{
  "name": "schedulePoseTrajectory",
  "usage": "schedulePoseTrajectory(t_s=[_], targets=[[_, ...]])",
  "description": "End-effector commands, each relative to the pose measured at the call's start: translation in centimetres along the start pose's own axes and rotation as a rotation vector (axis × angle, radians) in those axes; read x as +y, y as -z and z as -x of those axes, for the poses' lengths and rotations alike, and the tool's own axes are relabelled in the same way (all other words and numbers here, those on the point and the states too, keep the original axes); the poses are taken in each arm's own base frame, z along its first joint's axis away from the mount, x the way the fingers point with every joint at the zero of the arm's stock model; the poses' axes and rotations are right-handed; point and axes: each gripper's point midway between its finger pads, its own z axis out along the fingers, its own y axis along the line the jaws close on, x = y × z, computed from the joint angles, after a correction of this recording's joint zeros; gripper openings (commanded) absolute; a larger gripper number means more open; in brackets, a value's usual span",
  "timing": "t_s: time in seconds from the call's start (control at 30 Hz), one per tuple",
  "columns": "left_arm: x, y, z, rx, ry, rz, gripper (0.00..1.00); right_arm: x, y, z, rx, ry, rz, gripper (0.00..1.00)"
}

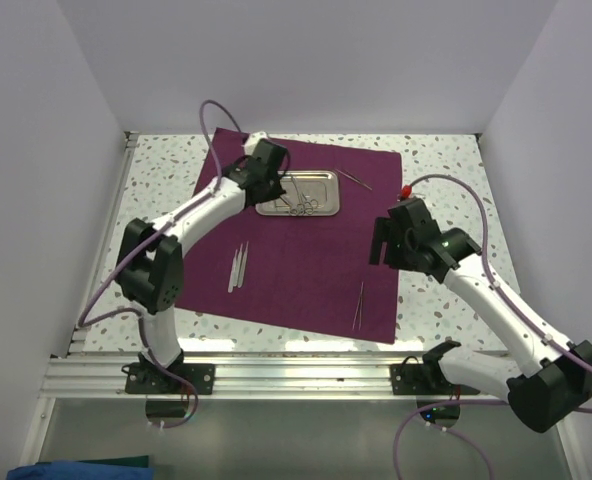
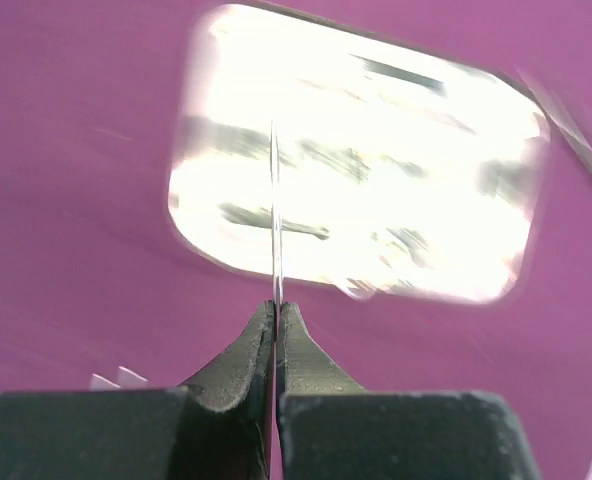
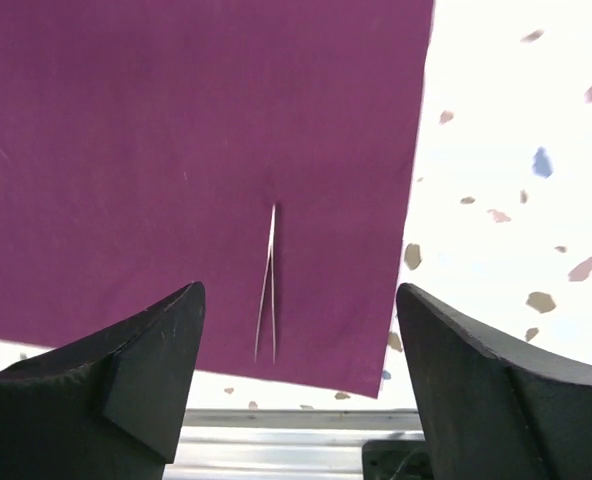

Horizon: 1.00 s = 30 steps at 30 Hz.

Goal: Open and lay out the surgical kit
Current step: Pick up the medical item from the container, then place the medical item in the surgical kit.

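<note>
The dark purple cloth wrap (image 1: 306,240) lies spread flat on the table. The steel tray (image 1: 298,193) sits on its far part with scissor-like instruments (image 1: 304,207) in it. My left gripper (image 1: 276,182) hovers over the tray's left end, shut on a thin silver instrument (image 2: 275,215) that sticks up past the fingertips; the tray (image 2: 376,170) glares below. Tweezers (image 1: 239,266) lie on the cloth's left, another pair (image 1: 358,305) near its front right corner, and one thin tool (image 1: 354,179) right of the tray. My right gripper (image 1: 384,240) is open and empty above the cloth; tweezers (image 3: 267,285) lie below it.
The speckled table (image 1: 446,170) shows around the cloth. White walls close in left, back and right. A metal rail (image 1: 276,375) runs along the near edge. The cloth's right edge (image 3: 416,190) runs beside bare speckled table.
</note>
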Motion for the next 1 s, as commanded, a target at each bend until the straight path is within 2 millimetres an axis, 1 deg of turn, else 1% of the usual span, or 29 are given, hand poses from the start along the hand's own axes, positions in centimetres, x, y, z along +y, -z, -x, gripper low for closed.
schedulePoseTrajectory(t_s=[0.0,0.07,0.1,0.17,0.2,0.27,0.3,0.33,0.37,0.4,0.47,0.57,0.6,0.67,0.7,0.8,0.9,0.97], targets=[[-6.5,5.0,-4.4,0.008,-0.139,-0.179,0.00,-0.8,2.7,4.0,-0.138,-0.046,-0.064,0.82],[-8.1,6.2,-7.1,0.055,-0.138,-0.234,0.00,-0.8,3.5,5.0,-0.163,-0.045,-0.068,0.84],[-9.3,7.0,-9.0,0.079,-0.157,-0.267,0.00,-0.8,3.7,5.3,-0.169,-0.046,-0.071,0.84],[-10.6,7.7,-11.3,0.111,-0.158,-0.306,0.00,-0.9,4.3,5.8,-0.188,-0.047,-0.079,0.86],[-11.6,8.2,-13.5,0.139,-0.193,-0.328,0.00,-1.2,4.5,5.7,-0.188,-0.045,-0.088,0.86],[-12.4,8.5,-15.5,0.168,-0.220,-0.339,0.00,-1.7,4.9,6.0,-0.204,-0.048,-0.104,0.89],[-13.1,8.6,-17.7,0.199,-0.252,-0.350,0.00,-2.0,5.3,6.1,-0.219,-0.050,-0.113,0.89],[-13.5,8.8,-18.6,0.212,-0.258,-0.355,0.00,-2.2,5.4,6.1,-0.223,-0.048,-0.118,0.90],[-14.0,8.5,-19.7,0.233,-0.268,-0.359,0.00,-2.4,5.5,6.0,-0.226,-0.047,-0.123,0.91],[-14.5,8.8,-21.0,0.250,-0.285,-0.371,0.00,-2.8,5.7,5.9,-0.229,-0.047,-0.133,0.92],[-15.1,8.3,-22.4,0.284,-0.275,-0.374,0.00,-3.1,5.9,5.8,-0.233,-0.049,-0.142,0.93],[-16.2,8.7,-24.3,0.332,-0.251,-0.406,0.00,-3.8,6.4,5.8,-0.244,-0.055,-0.161,0.94],[-16.6,9.1,-25.2,0.349,-0.260,-0.424,0.00,-4.0,6.7,5.7,-0.249,-0.055,-0.167,0.95],[-17.2,9.5,-26.1,0.360,-0.263,-0.432,0.00,-4.4,7.2,6.0,-0.270,-0.058,-0.177,0.97],[-17.4,9.9,-26.9,0.372,-0.273,-0.440,0.00,-4.6,7.4,6.1,-0.277,-0.058,-0.181,0.98],[-18.2,10.6,-28.3,0.415,-0.267,-0.459,0.00,-4.9,7.6,6.1,-0.287,-0.052,-0.190,0.99],[-19.0,11.7,-29.0,0.441,-0.265,-0.484,0.00,-5.1,7.6,6.0,-0.285,-0.050,-0.197,0.99],[-19.4,12.3,-28.9,0.443,-0.269,-0.492,0.00,-5.1,7.5,5.9,-0.284,-0.049,-0.199,0.98]])
